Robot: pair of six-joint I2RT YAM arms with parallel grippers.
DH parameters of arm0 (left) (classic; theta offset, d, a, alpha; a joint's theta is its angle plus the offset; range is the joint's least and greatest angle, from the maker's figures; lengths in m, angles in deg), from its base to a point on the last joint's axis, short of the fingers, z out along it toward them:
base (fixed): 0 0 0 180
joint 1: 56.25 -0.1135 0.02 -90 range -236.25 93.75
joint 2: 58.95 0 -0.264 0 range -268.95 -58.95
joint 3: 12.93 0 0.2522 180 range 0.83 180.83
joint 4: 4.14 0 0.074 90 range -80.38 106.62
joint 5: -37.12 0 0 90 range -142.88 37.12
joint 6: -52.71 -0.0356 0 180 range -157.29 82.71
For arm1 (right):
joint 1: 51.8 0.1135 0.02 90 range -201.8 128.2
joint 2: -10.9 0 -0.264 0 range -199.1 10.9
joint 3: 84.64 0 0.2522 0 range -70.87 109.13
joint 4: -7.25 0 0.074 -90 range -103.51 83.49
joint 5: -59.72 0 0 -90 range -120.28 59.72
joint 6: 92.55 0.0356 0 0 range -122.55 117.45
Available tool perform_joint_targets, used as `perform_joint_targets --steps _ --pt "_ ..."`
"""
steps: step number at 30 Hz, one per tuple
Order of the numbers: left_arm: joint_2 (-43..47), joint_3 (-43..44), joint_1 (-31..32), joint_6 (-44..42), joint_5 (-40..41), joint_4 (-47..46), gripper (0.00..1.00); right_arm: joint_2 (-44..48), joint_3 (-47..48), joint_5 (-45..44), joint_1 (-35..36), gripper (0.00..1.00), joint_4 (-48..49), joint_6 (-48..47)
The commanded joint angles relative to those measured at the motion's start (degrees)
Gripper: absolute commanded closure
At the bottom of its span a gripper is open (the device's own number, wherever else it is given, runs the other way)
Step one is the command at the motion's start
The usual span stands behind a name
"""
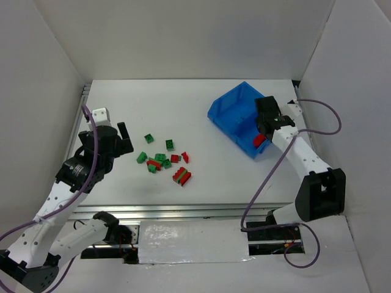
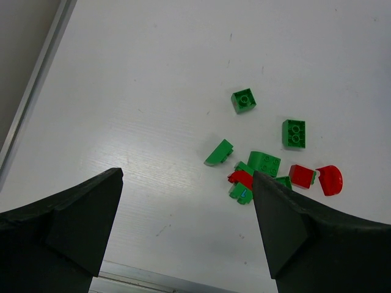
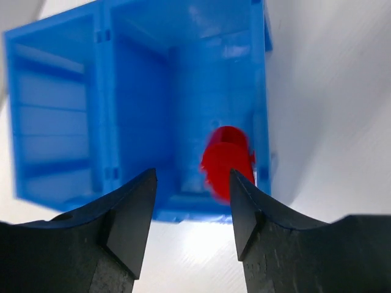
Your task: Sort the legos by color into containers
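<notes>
The legos [image 1: 165, 160] lie in a loose cluster of green and red bricks mid-table, with a red-on-green stack [image 1: 182, 176] at its near edge. In the left wrist view I see green bricks [image 2: 243, 101] and red ones [image 2: 302, 175] ahead and to the right of my fingers. My left gripper [image 1: 126, 139] [image 2: 186, 177] is open and empty, left of the cluster. The blue bin [image 1: 232, 113] [image 3: 61, 110] stands at the back right. My right gripper [image 1: 264, 125] [image 3: 192, 177] is open over its near compartment. A blurred red brick [image 3: 227, 160] [image 1: 259, 140] sits inside that compartment, clear of the fingers.
White walls close in the table on the left, back and right. A metal rail [image 1: 82, 107] runs along the left edge. The right arm's purple cable [image 1: 317, 104] loops beside the bin. The bin's other compartment [image 3: 58, 104] shows no bricks.
</notes>
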Motion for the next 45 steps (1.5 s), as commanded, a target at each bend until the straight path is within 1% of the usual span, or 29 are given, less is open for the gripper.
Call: perform_joint_targets --steps 1,2,5,6,8,10,11,12,13,14,15,17,18,19,20,22,26,29,30,33,35,37,45 --pt "0.0 0.0 -0.7 -0.8 0.0 -2.7 0.00 -4.4 4.5 3.3 -1.8 0.41 5.3 -11.0" --pt "0.0 0.0 -0.8 -0.8 0.1 -2.5 0.00 -5.8 5.7 3.2 -2.1 0.41 5.1 -11.6" --pt "0.0 -0.1 -0.8 -0.8 0.4 -2.6 0.01 -12.2 11.4 1.9 -2.3 0.14 2.0 -13.2" --pt "0.0 -0.2 -0.8 -0.8 0.5 -2.6 0.00 -12.9 12.8 2.1 -2.4 0.09 1.2 -13.9" --pt "-0.1 -0.2 -1.0 -0.9 0.4 -2.5 0.00 -12.8 14.0 3.5 -1.3 0.09 2.1 -15.8" --pt "-0.4 0.0 -1.0 -0.9 0.3 -2.5 0.00 -11.6 12.5 8.4 0.9 0.09 7.1 -20.8" --pt "-0.4 0.1 -1.4 -0.9 0.1 -2.5 0.00 -10.2 11.7 10.7 2.6 0.09 9.3 -22.9" --pt "-0.5 0.1 -1.7 -0.9 -0.3 -2.6 0.01 -9.8 10.8 13.2 6.6 0.09 11.6 -27.5" --pt "-0.4 0.0 -1.8 -1.0 -0.5 -2.8 0.00 -9.6 9.8 17.7 8.7 0.09 15.0 -29.5" --pt "-0.3 0.0 -2.2 -1.0 -0.7 -2.9 0.00 -10.4 9.9 20.0 10.8 0.09 15.9 -31.3" --pt "-0.4 0.1 -2.3 -1.0 -1.0 -2.9 0.01 -11.5 10.2 21.9 14.7 0.11 16.1 -33.8" --pt "-0.7 0.0 -2.3 -1.1 -1.2 -2.9 0.01 -14.9 11.6 28.1 17.9 0.12 15.9 -36.1" --pt "-0.9 0.0 -2.4 -1.1 -1.3 -2.9 0.00 -16.0 12.1 30.3 20.6 0.16 15.8 -37.7" --pt "-1.2 0.0 -2.4 -1.2 -1.3 -2.9 0.01 -17.1 12.2 31.9 21.9 0.17 16.2 -38.3" --pt "-1.2 0.0 -2.4 -1.1 -1.4 -3.0 0.00 -19.0 12.2 33.2 23.2 0.20 16.5 -38.7" --pt "-1.3 0.0 -2.4 -1.1 -1.3 -2.9 0.01 -21.1 13.1 34.1 26.4 0.23 16.1 -39.9" --pt "-1.2 -0.1 -2.5 -1.2 -1.4 -3.0 0.01 -26.5 15.1 38.4 30.2 0.34 14.6 -42.4" --pt "-1.4 0.0 -2.6 -1.2 -1.6 -3.0 0.01 -29.4 16.8 37.2 32.6 0.35 12.4 -43.4" --pt "-1.4 0.1 -2.6 -1.2 -1.6 -3.0 0.00 -30.0 17.5 35.2 33.0 0.36 11.2 -43.4" --pt "-1.2 -0.1 -2.6 -1.2 -1.5 -3.0 0.00 -31.5 18.0 33.7 33.0 0.40 9.9 -42.7" --pt "-1.0 -0.1 -2.6 -1.2 -1.6 -3.0 0.00 -31.9 17.6 33.9 33.1 0.43 9.8 -42.4" --pt "-1.2 -0.1 -2.6 -1.2 -1.6 -2.9 0.00 -32.0 16.7 34.5 33.1 0.44 10.2 -42.3" --pt "-1.0 0.0 -2.6 -1.3 -2.2 -3.0 0.01 -33.8 16.5 31.0 33.3 0.53 10.0 -41.5"
